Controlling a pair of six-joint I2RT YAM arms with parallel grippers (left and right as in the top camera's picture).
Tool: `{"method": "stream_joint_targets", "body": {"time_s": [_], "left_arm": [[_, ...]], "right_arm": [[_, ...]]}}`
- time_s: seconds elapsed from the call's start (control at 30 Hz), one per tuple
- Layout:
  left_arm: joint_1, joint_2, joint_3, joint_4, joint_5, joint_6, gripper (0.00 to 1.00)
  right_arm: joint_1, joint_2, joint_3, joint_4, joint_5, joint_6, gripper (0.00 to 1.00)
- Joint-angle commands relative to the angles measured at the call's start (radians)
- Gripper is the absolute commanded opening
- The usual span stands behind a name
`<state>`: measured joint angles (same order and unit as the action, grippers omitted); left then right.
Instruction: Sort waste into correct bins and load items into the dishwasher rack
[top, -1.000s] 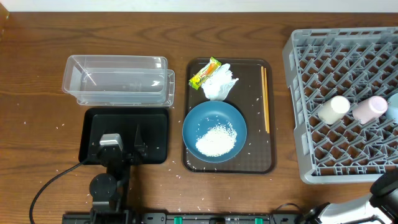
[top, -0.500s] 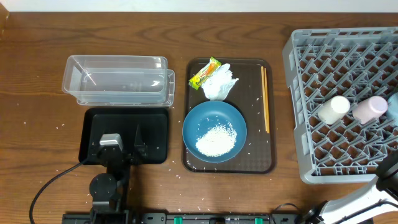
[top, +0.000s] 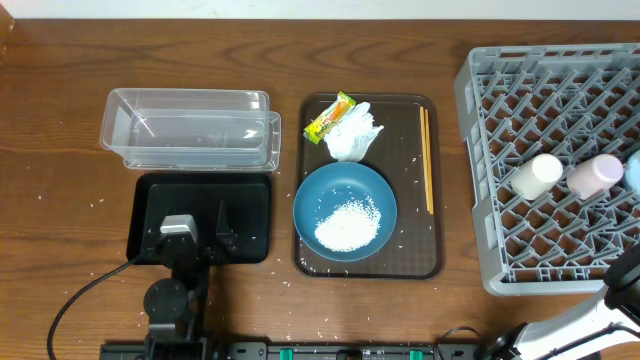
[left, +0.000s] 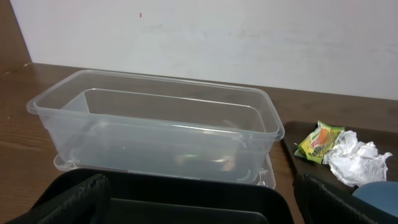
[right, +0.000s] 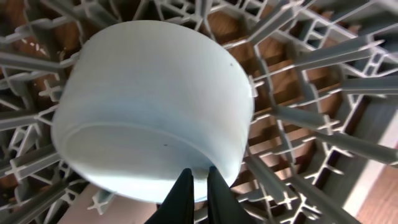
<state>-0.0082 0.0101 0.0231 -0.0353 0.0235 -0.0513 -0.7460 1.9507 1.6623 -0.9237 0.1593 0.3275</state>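
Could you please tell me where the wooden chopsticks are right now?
In the overhead view, the chopsticks lie along the right edge of the brown tray, right of the blue bowl and tissue, between them and the grey rack.

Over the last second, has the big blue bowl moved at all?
No. The blue bowl stays at the near end of the brown tray, just below the tissue.

brown tray (top: 406, 140): flat on wooden table (top: 60, 120) | wall (left: 249, 37): plain, apparently white
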Motion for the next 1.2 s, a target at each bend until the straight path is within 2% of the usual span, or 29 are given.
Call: {"method": "stream_joint_targets", "body": {"time_s": [0.0,0.37,0.67,0.97,1.17], "left_arm": [[0.004,-0.006,-0.019,-0.036,-0.012,0.006,0.97],[0.004,-0.006,-0.019,-0.036,-0.012,0.006,0.96],[0.004,-0.006,-0.019,-0.036,-0.012,0.006,0.97],[0.004,-0.006,-0.019,-0.036,-0.012,0.006,0.96],[0.004,-0.006,-0.019,-0.036,-0.012,0.006,0.97]], "right_arm": [[-0.016,-0.022,0.027,-0.003,0.132,-0.010,0.08],[-0.016,-0.023,0.043,-0.031,0.172,0.001,0.11],[-0.014,-0.023,0.045,-0.024,0.090,0.001,0.11],[-0.013,-0.023,0.053,-0.029,-0.018,0.021,0.17],[-0.013,-0.023,0.128,-0.077,-0.067,0.028,0.18]]}}
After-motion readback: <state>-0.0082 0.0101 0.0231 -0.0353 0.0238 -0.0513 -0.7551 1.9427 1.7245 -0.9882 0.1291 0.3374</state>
